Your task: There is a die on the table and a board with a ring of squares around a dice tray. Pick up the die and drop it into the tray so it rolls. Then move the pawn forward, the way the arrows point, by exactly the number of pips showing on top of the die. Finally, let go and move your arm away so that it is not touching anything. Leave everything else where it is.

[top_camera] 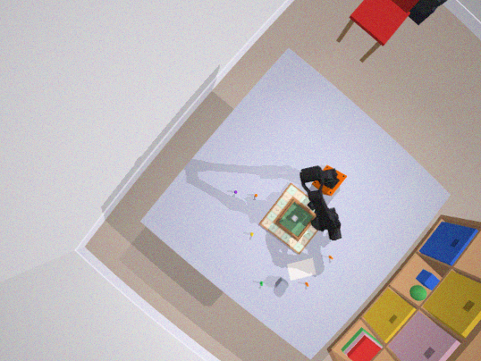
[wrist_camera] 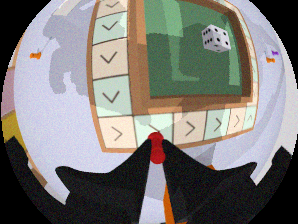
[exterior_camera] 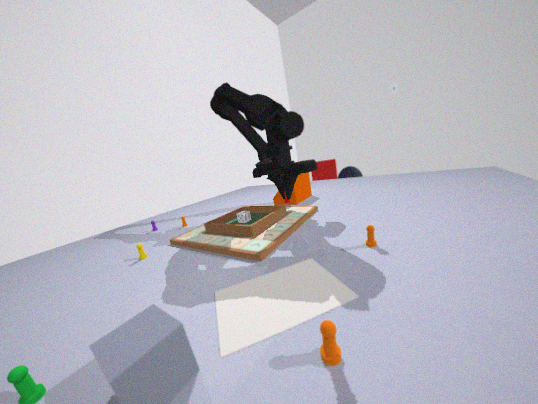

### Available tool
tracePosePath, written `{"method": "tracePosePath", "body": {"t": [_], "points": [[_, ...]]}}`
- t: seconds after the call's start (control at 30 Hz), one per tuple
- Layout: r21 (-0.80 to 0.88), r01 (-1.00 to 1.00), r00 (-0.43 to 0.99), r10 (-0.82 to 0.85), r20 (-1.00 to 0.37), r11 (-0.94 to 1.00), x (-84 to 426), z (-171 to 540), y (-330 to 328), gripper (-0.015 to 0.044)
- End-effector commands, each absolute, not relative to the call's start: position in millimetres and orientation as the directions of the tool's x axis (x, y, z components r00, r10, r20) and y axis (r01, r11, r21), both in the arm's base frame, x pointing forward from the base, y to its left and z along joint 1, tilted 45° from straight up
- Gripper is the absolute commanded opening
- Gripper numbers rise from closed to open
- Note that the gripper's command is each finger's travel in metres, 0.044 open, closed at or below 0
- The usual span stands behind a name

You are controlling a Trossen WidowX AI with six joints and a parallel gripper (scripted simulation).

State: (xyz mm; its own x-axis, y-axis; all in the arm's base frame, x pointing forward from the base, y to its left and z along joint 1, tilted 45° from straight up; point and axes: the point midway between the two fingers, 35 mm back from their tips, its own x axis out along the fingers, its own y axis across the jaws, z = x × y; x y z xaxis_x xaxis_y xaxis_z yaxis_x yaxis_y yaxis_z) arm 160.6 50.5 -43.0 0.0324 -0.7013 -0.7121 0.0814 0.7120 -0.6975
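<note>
The white die [top_camera: 294, 218] [exterior_camera: 244, 217] [wrist_camera: 216, 38] rests on the green floor of the wooden dice tray [exterior_camera: 230, 230] [wrist_camera: 137, 50]. Its pips show in the wrist view, but I cannot read the top count for certain. My gripper [exterior_camera: 287, 199] [wrist_camera: 156, 143] is shut on the red pawn [exterior_camera: 286, 200] [wrist_camera: 156, 154]. The pawn is over the near row of the board [top_camera: 297, 245] [exterior_camera: 235, 241] [wrist_camera: 109, 70], by the square beside the left corner in the wrist view. It looks slightly raised. Arrows along this row point right there. The fingertips partly hide the pawn.
A white sheet [top_camera: 300, 269] [exterior_camera: 250, 320] and a grey block [top_camera: 281, 286] [exterior_camera: 150, 345] lie off the board. Around them stand orange pawns [exterior_camera: 330, 345] [exterior_camera: 370, 236], a yellow one [exterior_camera: 141, 252], a purple one [exterior_camera: 154, 226] and a green one [exterior_camera: 26, 385]. An orange block [exterior_camera: 301, 189] stands behind the gripper.
</note>
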Motion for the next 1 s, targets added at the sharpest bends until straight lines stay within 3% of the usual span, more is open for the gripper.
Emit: {"method": "tracePosePath", "body": {"t": [0.0,0.5,0.97], "points": [[-0.687,0.091,0.034,-0.692,-0.721,0.721,163.6,-28.5,69.7,0.0],[-0.691,0.091,0.032,-0.695,-0.718,0.717,152.3,33.6,120.3,0.0],[-0.665,0.078,0.032,-0.669,-0.743,0.742,173.0,53.8,81.9,0.0]]}}
